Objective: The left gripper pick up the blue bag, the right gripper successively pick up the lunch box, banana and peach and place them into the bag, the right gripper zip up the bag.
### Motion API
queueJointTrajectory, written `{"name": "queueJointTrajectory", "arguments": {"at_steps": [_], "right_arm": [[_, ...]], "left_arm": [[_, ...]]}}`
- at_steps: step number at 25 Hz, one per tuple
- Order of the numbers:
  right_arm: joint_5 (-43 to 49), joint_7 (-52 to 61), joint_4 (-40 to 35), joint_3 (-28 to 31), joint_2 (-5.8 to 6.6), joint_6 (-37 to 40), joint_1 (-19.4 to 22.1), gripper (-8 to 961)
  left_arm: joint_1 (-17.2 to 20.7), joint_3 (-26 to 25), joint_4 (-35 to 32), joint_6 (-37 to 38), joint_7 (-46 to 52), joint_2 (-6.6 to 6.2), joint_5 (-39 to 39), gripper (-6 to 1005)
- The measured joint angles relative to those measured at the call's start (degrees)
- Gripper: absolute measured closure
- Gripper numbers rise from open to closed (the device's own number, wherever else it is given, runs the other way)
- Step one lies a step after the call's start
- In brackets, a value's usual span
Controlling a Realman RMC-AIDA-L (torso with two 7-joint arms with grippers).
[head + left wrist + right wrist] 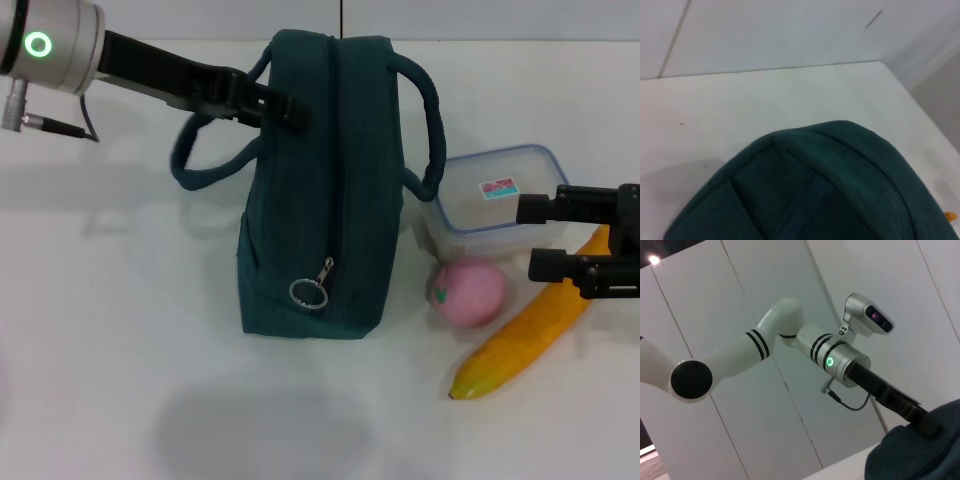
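Seen from the head camera, a white table holds the blue bag, which stands upright near the middle with its zipper undone and the metal ring zipper pull hanging at the near end. Its two padded loop handles splay outward, one to each side. The left gripper reaches in from the upper left, its silver wrist showing a green glowing ring; its black claw tip rests at the bag's top edge beside the left handle, and whether the fingers are spread or clamped on anything cannot be told. To the right of the bag sits the lunch box, a clear container with a pale blue rim. Just in front of it lies the pink peach, and the yellow banana stretches diagonally beside the peach. The right gripper hovers at the right edge over the lunch box's corner and the banana's far end, its two black fingers spread apart and holding nothing.

From the left wrist camera, the dark teal top of the bag fills the lower half, with white table beyond.

From the right wrist camera, the left arm stretches from a white wall down to the left gripper, which touches the bag.
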State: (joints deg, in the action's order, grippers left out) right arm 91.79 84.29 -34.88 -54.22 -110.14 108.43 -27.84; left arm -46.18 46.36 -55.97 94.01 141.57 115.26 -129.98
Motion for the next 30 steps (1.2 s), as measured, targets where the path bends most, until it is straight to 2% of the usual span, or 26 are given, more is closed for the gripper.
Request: {"name": "queueJointTrajectory", "arguments": {"at_steps": [6,12,18,21,24,25,27,30], "right_arm": [[0.12,0.16,0.12,-0.29,0.14,-0.06,0.90,228],[0.15,0.40,1.26,-0.10,0.08,0.07,1.55,228],[-0.29,0.44,3.80,0.33,0.07,0.14,1.53,228],[-0.56,0.94,6.12,4.33,-0.33,-0.37,1.55,228],[-0.61,2.66,11.81,11.21,-0.45,-3.69,1.31,229],[-0.61,2.66,11.81,11.21,-0.45,-3.69,1.31,229],[-0.64,6.89,17.14,16.90,-0.45,-13.53,1.78,229],[-0.65,9.12,19.14,19.51,-0.71,-19.23,2.69,229]], "left_arm": [[-0.53,0.11,0.00,-0.52,0.01,-0.46,-1.11,239],[-0.16,-0.29,0.01,-0.76,0.25,-0.56,-1.18,454],[0.10,0.02,0.10,-0.83,0.39,-0.49,-1.20,615],[0.17,0.13,0.26,-0.71,0.37,-0.20,-1.23,707],[0.27,0.20,0.36,-0.66,0.10,0.00,-1.23,820],[0.35,0.21,0.37,-0.67,0.06,0.01,-1.23,857],[0.66,0.22,0.29,-0.72,0.01,0.03,-1.24,906],[0.99,0.22,0.08,-0.72,-0.42,0.04,-1.24,940]]}}
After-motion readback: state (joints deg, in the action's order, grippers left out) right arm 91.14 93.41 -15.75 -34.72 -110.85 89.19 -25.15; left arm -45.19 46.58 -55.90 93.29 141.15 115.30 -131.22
